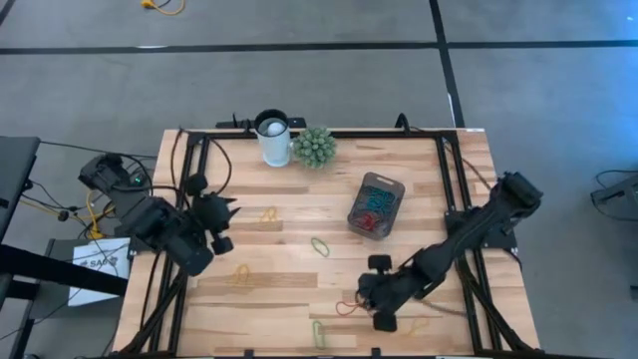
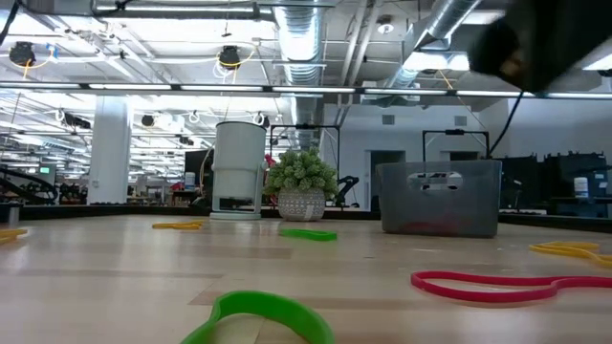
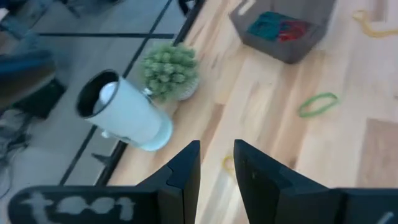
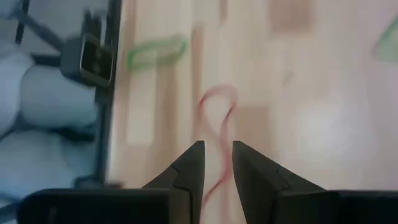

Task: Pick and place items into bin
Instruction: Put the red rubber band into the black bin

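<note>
The right gripper (image 4: pixel 216 163), slightly parted and empty, hovers over the thin red rubber band (image 4: pixel 219 121), well short of the translucent grey plastic bin (image 1: pixel 376 205). It should straddle one strand, descend squarely, then pinch.

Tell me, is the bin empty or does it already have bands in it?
Not empty. The bin already holds a small heap of red and teal rubber bands, visible from above and from the left wrist view. Several more lie loose on the table.

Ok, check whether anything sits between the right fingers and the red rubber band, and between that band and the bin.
Nothing visible does. The right gripper hangs over the red rubber band, fingers apart, with nothing between. From band to bin lies only bare table.
</note>
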`<state>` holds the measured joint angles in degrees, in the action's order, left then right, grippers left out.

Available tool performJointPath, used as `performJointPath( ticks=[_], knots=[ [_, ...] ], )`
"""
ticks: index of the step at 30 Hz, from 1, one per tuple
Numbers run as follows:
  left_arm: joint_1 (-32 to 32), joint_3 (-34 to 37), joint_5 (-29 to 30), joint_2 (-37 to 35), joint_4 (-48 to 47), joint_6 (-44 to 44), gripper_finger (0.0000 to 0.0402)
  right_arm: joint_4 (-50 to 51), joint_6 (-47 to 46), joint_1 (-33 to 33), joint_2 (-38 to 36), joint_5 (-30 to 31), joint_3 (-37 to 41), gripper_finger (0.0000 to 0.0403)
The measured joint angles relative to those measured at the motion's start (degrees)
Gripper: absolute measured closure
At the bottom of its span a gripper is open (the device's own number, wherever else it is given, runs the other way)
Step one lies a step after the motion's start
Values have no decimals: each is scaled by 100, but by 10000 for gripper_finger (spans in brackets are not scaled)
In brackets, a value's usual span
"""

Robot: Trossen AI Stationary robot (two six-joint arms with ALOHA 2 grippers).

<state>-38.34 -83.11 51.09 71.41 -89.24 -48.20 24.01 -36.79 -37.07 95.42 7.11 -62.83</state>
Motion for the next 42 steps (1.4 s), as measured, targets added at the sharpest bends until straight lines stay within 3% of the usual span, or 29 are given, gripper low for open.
performJointPath(
  ticks=[10, 16, 22, 29, 42],
  knots=[
    [-252, 1459, 87, -407, 966, -111, 313, 250, -1128, 86, 1310, -1339, -484, 326],
    [-252, 1976, 6, -391, 1410, -155, 313, 227, -1273, 278, 1628, -1434, -514, 326],
    [-252, 1991, -112, -393, 1426, -121, 313, 249, -1279, 397, 1442, -1436, -498, 326],
    [-252, 1991, -88, -393, 1443, -104, 313, 618, -1242, 384, 1270, -974, -494, 326],
    [-252, 1993, -92, -393, 1594, -49, 313, 244, -1419, 383, 1270, -920, -192, 326]
  ],
)
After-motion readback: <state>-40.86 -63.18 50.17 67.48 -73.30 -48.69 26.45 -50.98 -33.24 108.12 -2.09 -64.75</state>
